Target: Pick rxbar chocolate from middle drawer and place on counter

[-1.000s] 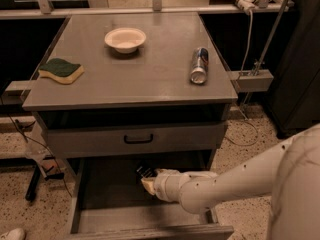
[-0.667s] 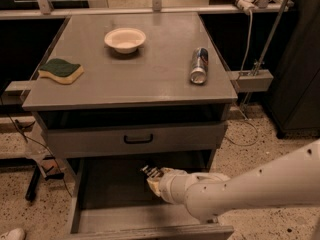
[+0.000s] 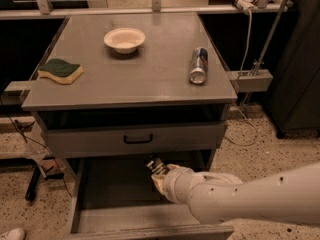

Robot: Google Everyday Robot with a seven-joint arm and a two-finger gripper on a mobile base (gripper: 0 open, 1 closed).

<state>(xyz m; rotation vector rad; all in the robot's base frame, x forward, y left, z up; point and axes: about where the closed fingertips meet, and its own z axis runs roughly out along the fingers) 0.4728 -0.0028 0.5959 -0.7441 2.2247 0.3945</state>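
Fingers of the gripper (image 3: pixel 156 168) were pinched shut on a small black thing with pale marks, the rxbar chocolate (image 3: pixel 155 163). It was dark down there, so only a bit of the bar showed. The gripper and the bar were up off the floor of the middle drawer (image 3: pixel 112 219), which was pulled out at the bottom of the cabinet. They sat at about 6 o'clock from the middle of the view.

The big white arm (image 3: pixel 245 204) came in from 4 o'clock. It hid the right side of the drawer.

Right above the gripper, at 12 o'clock from it, was the top drawer front (image 3: pixel 90 141) with its black handle (image 3: pixel 138 139). That drawer was closed. It was very near the bar and hung over the back part of the open drawer. Higher up was the counter (image 3: pixel 135 79), flat and grey, and its edge stuck out a little over the drawers.

Three things lay on the counter. A pale bowl (image 3: pixel 124 39) was at 12 o'clock. A yellow sponge (image 3: pixel 60 70) with a green top was at 9 o'clock, close to the left edge. A blue and silver can (image 3: pixel 199 65) lay on its side at 3 o'clock. All three were well apart from each other.

A metal rail (image 3: pixel 125 11) ran along behind the counter.
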